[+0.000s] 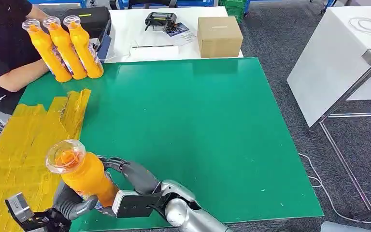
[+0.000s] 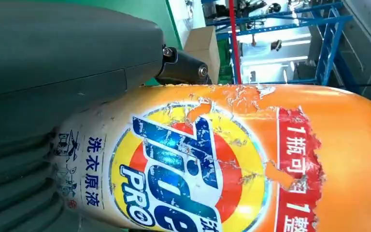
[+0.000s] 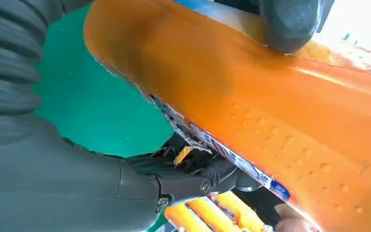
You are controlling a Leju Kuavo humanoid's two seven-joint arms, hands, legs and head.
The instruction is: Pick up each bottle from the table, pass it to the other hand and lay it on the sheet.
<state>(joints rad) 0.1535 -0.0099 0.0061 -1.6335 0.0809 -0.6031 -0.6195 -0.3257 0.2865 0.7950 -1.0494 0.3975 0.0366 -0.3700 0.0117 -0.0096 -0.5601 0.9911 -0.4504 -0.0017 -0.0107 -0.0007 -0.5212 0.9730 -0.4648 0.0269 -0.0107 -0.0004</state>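
An orange detergent bottle [image 1: 84, 176] with a clear cap is lifted at the near left, above the edge of the yellow sheet [image 1: 24, 140]. My left hand [image 1: 70, 203] grips its lower body from below. My right hand [image 1: 133, 176] has its dark fingers open at the bottle's side. The left wrist view has the bottle's torn label [image 2: 188, 164] right against my left hand [image 2: 53, 72]. In the right wrist view the bottle [image 3: 251, 96] lies across my right hand [image 3: 53, 183]. Three more orange bottles [image 1: 65, 48] stand together at the far left.
A person's arm [image 1: 14, 77] rests beside the three bottles. The green table mat [image 1: 198, 121] stretches to the right. Behind it are a cardboard box [image 1: 219, 36] and a black device [image 1: 160, 20] on a white table. Another white table [image 1: 338, 58] stands at the right.
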